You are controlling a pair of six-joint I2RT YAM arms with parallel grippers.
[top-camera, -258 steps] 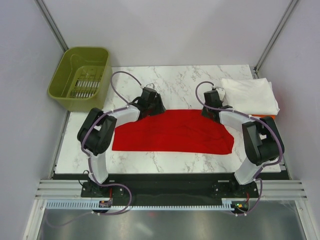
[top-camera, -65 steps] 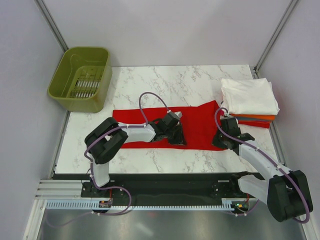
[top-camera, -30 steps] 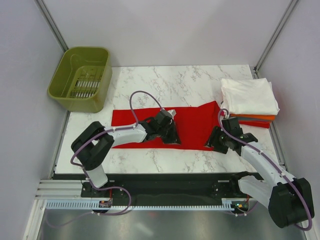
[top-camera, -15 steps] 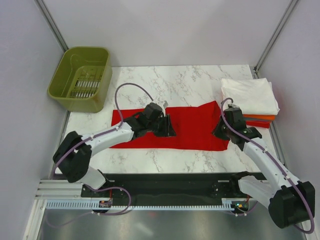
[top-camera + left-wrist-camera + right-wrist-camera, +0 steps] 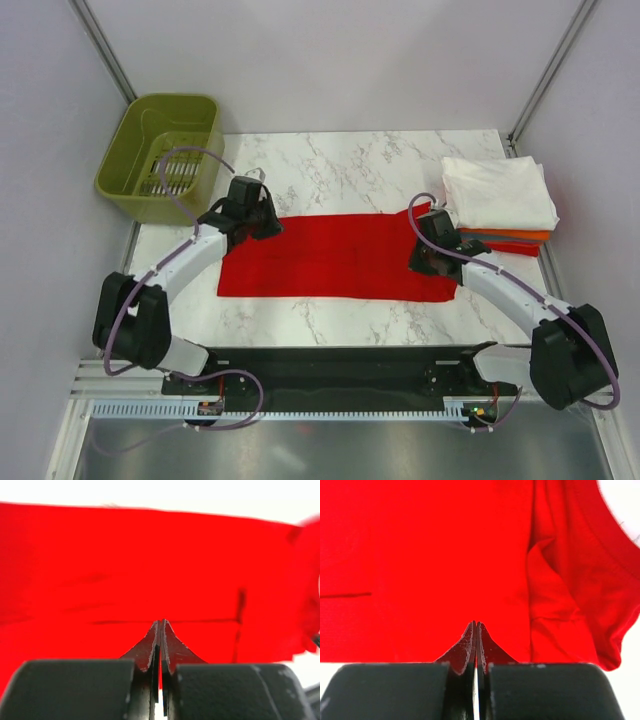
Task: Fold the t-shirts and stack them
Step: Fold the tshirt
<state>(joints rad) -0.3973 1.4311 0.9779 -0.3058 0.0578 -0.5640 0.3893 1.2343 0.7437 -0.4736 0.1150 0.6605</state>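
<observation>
The white marble table [image 5: 350, 160], veined with grey, carries the bright red t-shirt [image 5: 340, 258]. It lies flat in the middle as a long, soft rectangle, with some creased folds at its right end. The olive-green plastic basket [image 5: 150, 200], which has a slotted floor, stands at the far left corner. At the far right sits a stack of folded shirts [image 5: 498, 192], white on top with orange and red edges below. The left gripper [image 5: 160, 625] is shut and empty above the shirt's left part, and a thin red strip shows between its black fingers. The right gripper [image 5: 475, 626] is shut and empty in the same way above the right part.
</observation>
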